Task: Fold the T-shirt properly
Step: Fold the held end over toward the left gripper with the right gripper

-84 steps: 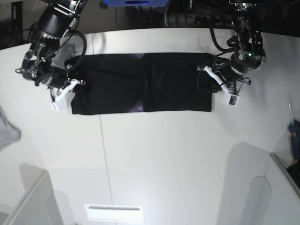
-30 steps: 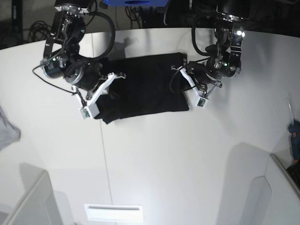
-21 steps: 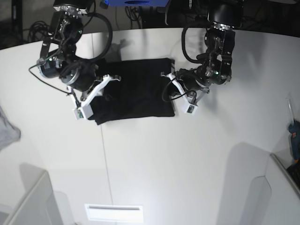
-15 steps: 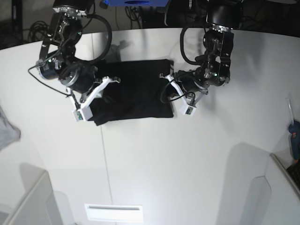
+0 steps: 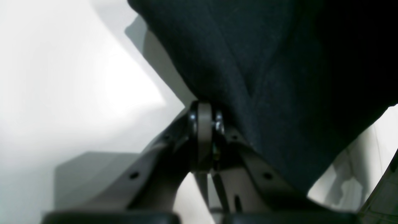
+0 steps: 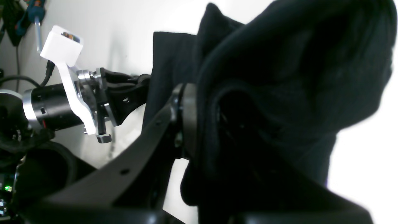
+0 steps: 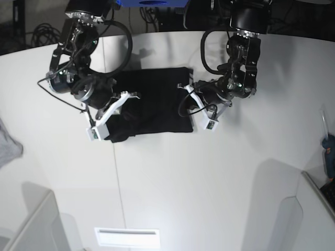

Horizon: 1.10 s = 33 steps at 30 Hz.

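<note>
Both arms are bunched around the black T-shirt [image 7: 154, 102], which is being folded near the back edge of the white bench [image 7: 209, 172]. The left gripper [image 5: 203, 121] is clamped tight on one end of the cloth, and the right gripper [image 6: 192, 115] is pinching a thick wad of the other end.

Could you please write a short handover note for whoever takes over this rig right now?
Left pincer: shut on the T-shirt, at its edge nearest that arm.
Right pincer: shut on the T-shirt, with cloth bunched around it.
T-shirt: black, on the white table, between both arms, plain side showing.
Done: the shirt is gripped at both ends, with the fold still under way.
Left: lay down the held ends, release, tidy the fold. The small grey cloth at the table's edge is not involved.
</note>
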Tool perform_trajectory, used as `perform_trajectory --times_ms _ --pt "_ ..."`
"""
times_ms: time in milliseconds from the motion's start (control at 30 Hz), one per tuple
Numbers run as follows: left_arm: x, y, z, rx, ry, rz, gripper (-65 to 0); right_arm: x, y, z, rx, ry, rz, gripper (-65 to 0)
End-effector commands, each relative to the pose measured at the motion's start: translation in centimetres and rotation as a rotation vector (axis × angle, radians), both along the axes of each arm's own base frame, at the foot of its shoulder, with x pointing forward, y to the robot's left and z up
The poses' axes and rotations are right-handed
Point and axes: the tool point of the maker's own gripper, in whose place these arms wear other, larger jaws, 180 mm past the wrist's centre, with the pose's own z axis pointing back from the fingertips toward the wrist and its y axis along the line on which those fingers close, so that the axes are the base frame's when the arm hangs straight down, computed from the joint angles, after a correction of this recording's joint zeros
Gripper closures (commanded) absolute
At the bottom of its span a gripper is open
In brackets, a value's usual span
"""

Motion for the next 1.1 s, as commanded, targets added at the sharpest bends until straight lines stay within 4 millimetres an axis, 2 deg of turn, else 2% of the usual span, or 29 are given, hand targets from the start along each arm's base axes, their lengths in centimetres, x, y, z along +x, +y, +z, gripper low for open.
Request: perform_trajectory --times_ms 0,100,200,300,400,533,967,1067 --pt "-0.4 0.6 -0.5 0.044 0.024 -0.009 0.0 0.7 0.3 1.0 0.027 -0.041 -0.003 0.0" --pt "-0.4 0.6 -0.5 0.044 0.024 -0.009 0.0 0.7 0.8 0.7 0.037 -0.031 0.004 0.0" --pt "-0.4 0.6 -0.5 0.044 0.025 -0.009 0.0 0.6 2.4 0.9 0.041 -0.034 0.055 0.0" --pt "-0.5 0.6 -0.5 0.044 0.025 -0.009 0.0 1.3 3.2 1.4 0.084 -0.038 0.005 0.0" --pt "-0.6 0.7 -0.5 0.048 0.025 -0.01 0.0 1.3 4.6 1.0 0.109 -0.019 0.011 0.0" --pt "-0.7 0.8 -0.6 0.048 0.027 -0.008 0.0 1.1 4.8 -0.6 0.111 0.031 0.011 0.0" --pt "-0.7 1.0 -0.6 0.051 0.026 -0.007 0.0 1.5 5.2 -1.6 0.132 0.041 -0.004 0.0" --pt "-0.6 1.1 -0.5 0.052 0.026 -0.001 0.0 1.0 6.5 -1.7 0.135 0.047 0.034 0.0"
